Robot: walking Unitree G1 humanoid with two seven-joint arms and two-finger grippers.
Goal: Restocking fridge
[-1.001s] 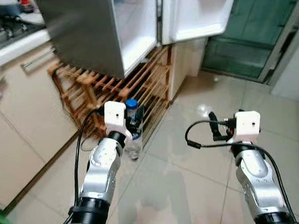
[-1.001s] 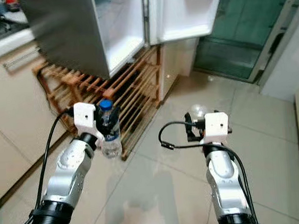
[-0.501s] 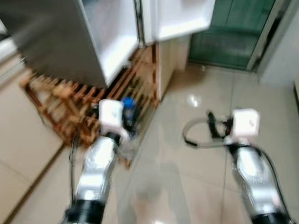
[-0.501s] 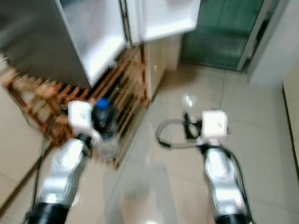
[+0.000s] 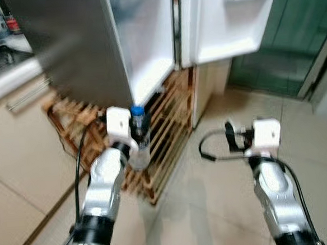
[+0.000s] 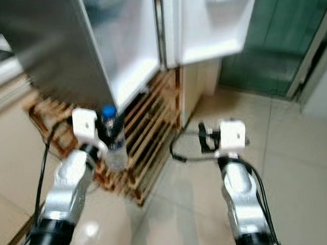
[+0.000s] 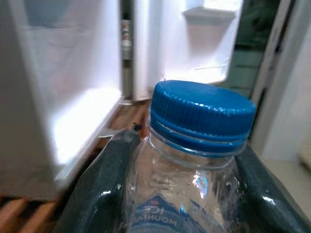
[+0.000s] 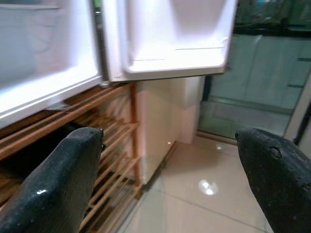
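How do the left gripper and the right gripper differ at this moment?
The left gripper is shut on the water bottle with the blue cap, while the right gripper is open and holds nothing. The left gripper is over the wooden rack under the fridge door; the right gripper is over the tiled floor. Both point toward the open fridge.

I'm looking at a kitchen with a glossy beige tile floor (image 5: 214, 208) that catches the light. A wooden rack (image 5: 164, 128) stands low on it, ahead and to the left. Cream cabinets (image 5: 19, 144) run along the left under a pale counter (image 5: 6, 80). A dark green door (image 5: 292, 40) sits at the far right, with a cream panel (image 8: 165, 121) beside the rack.
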